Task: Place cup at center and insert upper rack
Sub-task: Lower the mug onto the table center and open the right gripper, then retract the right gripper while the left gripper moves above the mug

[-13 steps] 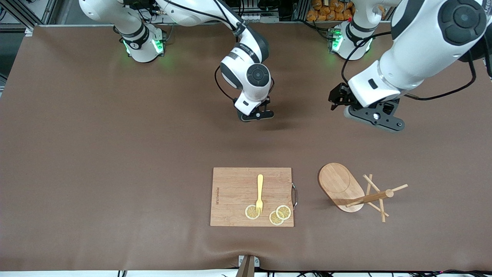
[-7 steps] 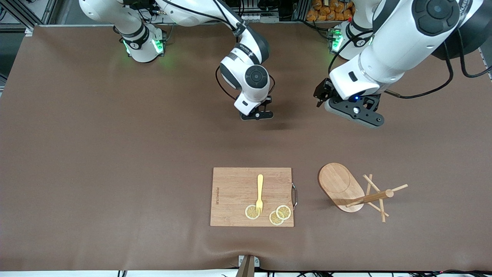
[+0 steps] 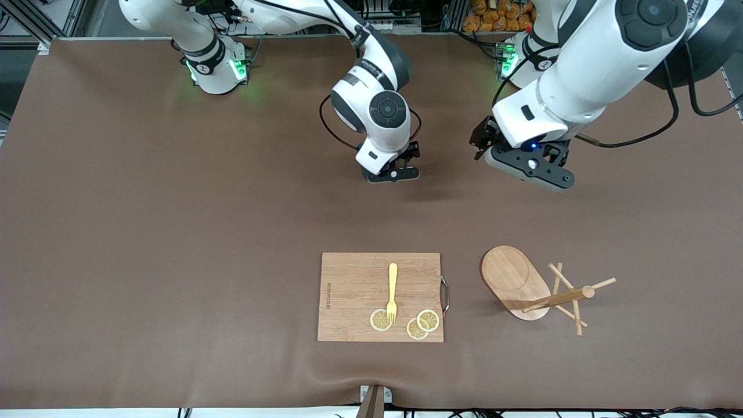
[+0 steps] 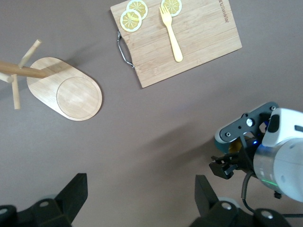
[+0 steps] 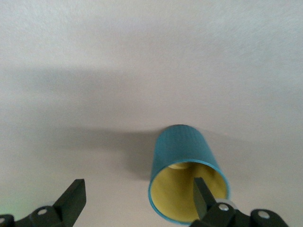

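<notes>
Two risks for you: the right gripper (image 5: pixel 137 201), fingers apart, has one fingertip (image 5: pixel 201 191) above the upright ribbed teal cup (image 5: pixel 185 182) at mid-table, so lowering off-axis could tip it. The light wooden mug tree (image 3: pixel 537 290) stands upright beside the bamboo cutting board (image 3: pixel 354 290); its thin pegs could snag the left gripper (image 4: pixel 139 196), hovering spread wide over bare table.

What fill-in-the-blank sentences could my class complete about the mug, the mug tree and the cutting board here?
1. The mug tree stands on its ____.
2. A yellow ____ rests on the cutting board.
3. ____ lemon slices sit on that board.
4. The teal mug under the right gripper is ____ inside.

Missing words: base; fork; three; yellow
</notes>
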Robot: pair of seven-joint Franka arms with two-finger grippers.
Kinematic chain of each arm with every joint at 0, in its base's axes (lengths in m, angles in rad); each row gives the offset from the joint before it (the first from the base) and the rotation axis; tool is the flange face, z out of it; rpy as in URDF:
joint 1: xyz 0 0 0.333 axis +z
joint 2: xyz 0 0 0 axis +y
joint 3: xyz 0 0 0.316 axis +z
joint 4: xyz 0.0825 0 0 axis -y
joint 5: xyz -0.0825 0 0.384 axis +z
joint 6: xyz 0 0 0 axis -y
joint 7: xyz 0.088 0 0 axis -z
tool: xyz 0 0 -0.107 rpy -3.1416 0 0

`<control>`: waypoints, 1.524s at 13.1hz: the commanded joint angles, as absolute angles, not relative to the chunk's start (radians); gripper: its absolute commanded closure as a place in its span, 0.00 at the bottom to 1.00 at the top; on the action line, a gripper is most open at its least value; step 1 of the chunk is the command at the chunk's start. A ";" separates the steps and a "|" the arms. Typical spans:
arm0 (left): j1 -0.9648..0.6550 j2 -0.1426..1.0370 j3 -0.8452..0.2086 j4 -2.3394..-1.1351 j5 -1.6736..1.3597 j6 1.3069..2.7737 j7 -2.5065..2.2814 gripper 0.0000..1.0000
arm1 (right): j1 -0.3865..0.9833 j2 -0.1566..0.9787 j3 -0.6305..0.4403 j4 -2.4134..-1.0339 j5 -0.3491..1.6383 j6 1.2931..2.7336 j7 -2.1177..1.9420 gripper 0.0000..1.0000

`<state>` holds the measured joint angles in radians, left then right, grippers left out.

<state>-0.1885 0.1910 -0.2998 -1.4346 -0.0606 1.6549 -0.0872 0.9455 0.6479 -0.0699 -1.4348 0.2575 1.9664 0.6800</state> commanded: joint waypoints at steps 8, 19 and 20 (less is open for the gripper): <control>-0.386 0.202 -0.302 -1.436 -0.060 1.657 -0.536 0.00 | 0.447 0.376 -0.115 -1.404 0.203 1.592 -0.059 0.00; -0.707 0.399 -0.298 -1.427 0.126 1.793 -1.197 0.00 | 0.123 0.269 -0.279 -1.411 0.163 1.715 -0.285 0.00; -0.731 0.417 -0.298 -1.427 0.138 1.811 -1.257 0.00 | 0.115 0.264 -0.275 -1.413 0.164 1.736 -0.285 0.00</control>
<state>-0.6909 0.3862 -0.3043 -1.4440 0.0991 1.7827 -1.1605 0.1348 0.3020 -0.2971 -1.3794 0.1742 1.6977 -0.2925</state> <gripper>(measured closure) 0.000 0.000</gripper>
